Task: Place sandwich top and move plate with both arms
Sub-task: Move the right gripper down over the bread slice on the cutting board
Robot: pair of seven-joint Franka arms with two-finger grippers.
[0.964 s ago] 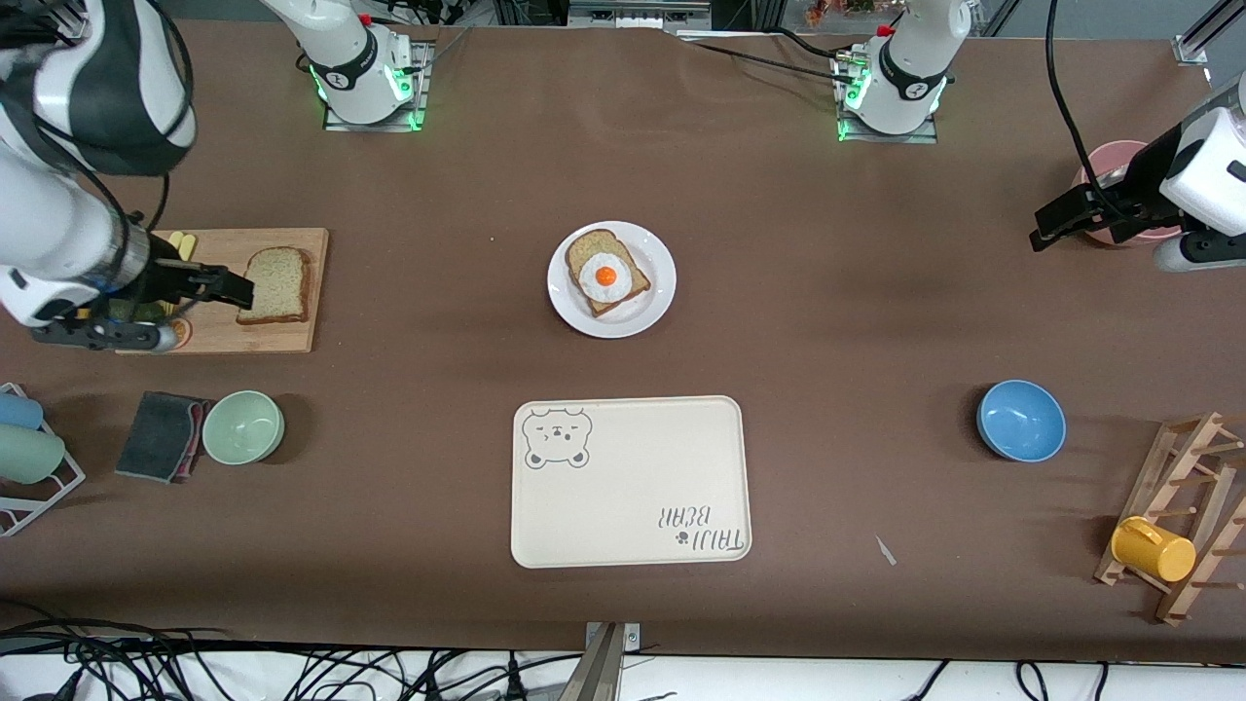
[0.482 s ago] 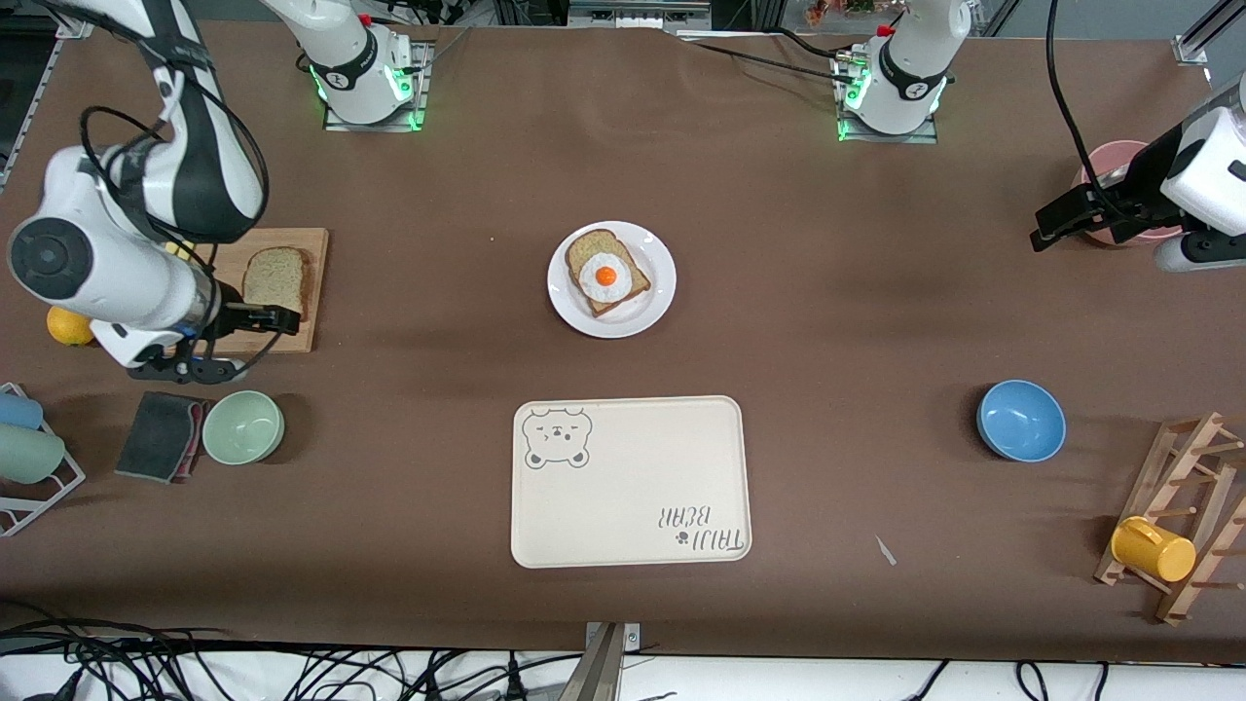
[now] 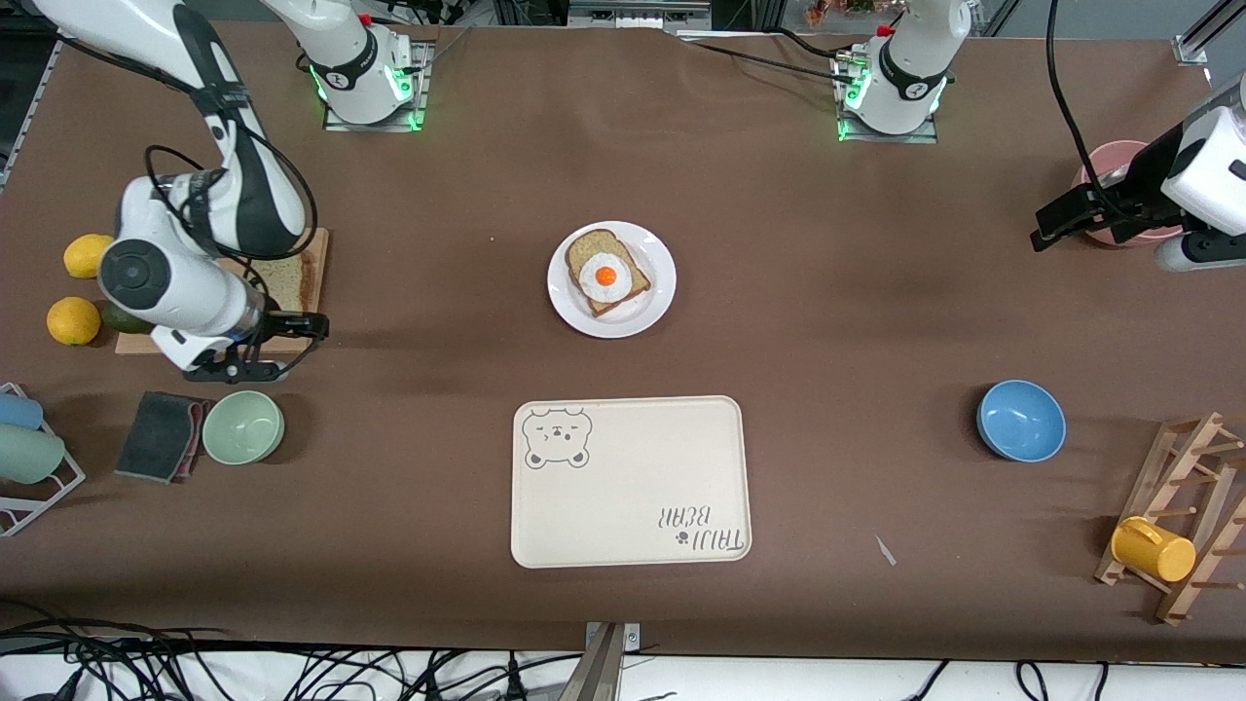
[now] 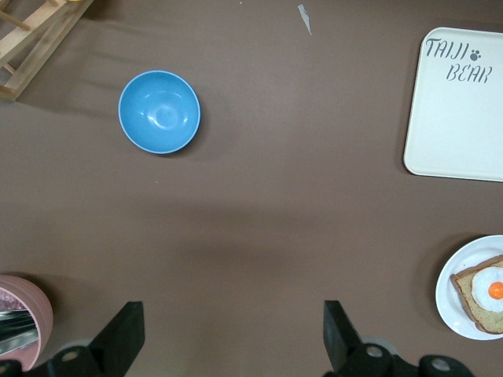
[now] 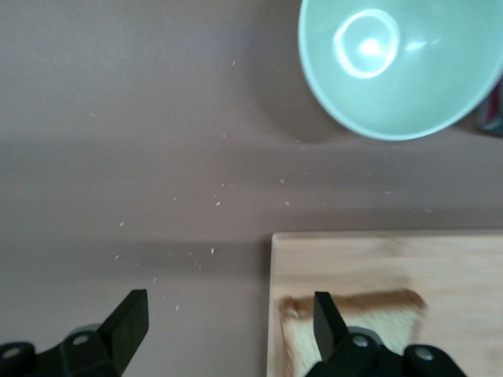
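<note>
Front view: right pincer (image 3: 310, 336) hangs open by the sandwich top (image 3: 292, 277), ready to grab; left pincer (image 3: 1049, 226) waits open.

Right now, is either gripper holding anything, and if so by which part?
Nothing is held. The right gripper is open over the cutting board's corner, beside the plain bread slice. The left gripper waits open over bare table.

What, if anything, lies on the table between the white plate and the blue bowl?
Nothing: between the plate and the blue bowl lies only bare brown table, as the front and left wrist views both show.
</note>
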